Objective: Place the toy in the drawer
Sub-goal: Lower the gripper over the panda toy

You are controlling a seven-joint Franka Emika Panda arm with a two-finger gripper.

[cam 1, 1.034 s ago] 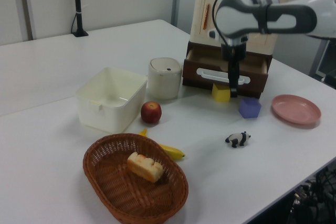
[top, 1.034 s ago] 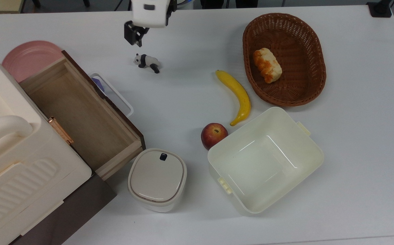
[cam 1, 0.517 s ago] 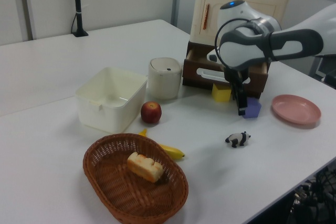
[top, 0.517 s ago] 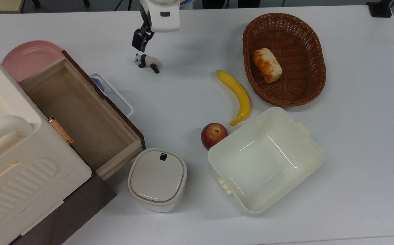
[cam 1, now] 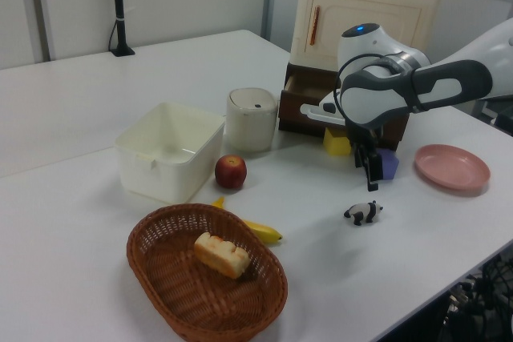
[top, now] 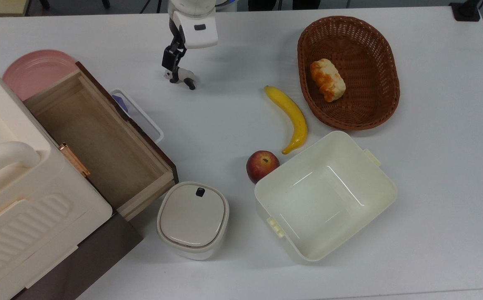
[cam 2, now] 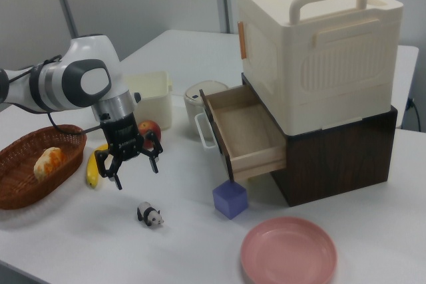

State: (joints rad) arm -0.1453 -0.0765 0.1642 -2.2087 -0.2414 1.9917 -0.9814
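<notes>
White table (top: 433,166): broad bare surface on the top view's right beyond the basket and the tub; another bare strip runs along its lower edge.
Cabinet (cam 2: 319,51): cream box stacked on a dark brown base, at the table's edge on the top view's left.
Drawer (top: 99,137): pulled open from the cabinet, light-wood floor bare, dark front panel facing the table's middle, white handle on it.
Tub (top: 324,196): cream plastic, well apart from the drawer on the top view's right, with a red apple (top: 262,165) touching its corner.
Basket (top: 374,62): brown wicker, beyond the tub from the drawer, holding a bread roll (top: 328,79); a banana (top: 291,116) lies just beside it.
Pink plate (cam 2: 289,254): beside the drawer's far side in the top view, partly under its corner.
Lidded bin (top: 192,220): touching or just beside the drawer's near corner.
Purple block (cam 2: 230,199): just in front of the drawer's panel.
Gripper (cam 2: 128,164): fingers spread apart, pointing down, holding nothing, above the table off the drawer's front.
Toy (cam 2: 150,215): panda on its legs on the bare table, in front of the drawer, directly below the gripper and clear of the fingers.
</notes>
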